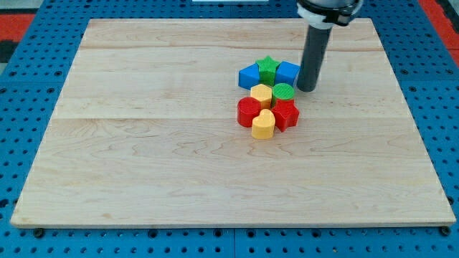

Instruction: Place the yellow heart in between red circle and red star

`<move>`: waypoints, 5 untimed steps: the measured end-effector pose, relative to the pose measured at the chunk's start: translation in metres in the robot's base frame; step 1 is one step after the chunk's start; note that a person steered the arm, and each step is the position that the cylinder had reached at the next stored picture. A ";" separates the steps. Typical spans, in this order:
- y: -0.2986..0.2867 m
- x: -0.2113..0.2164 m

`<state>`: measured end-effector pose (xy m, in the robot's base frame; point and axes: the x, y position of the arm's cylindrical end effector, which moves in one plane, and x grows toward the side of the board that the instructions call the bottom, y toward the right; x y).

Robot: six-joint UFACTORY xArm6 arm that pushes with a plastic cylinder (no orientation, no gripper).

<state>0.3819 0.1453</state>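
Note:
The yellow heart [263, 124] sits near the board's middle, between the red circle [248, 112] on its left and the red star [286, 114] on its right, touching both. My tip [307, 88] rests on the board just right of the cluster, beside the green circle [283, 92] and the right blue block [288, 72]. It is above and to the right of the red star, apart from the yellow heart.
A yellow hexagon [261, 94] lies above the heart. A green star [267, 69] sits between the right blue block and a left blue block [249, 76]. All blocks form one tight cluster on the wooden board [143, 143].

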 end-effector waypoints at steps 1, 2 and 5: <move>0.011 0.041; -0.006 0.089; -0.070 0.107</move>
<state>0.4889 0.0754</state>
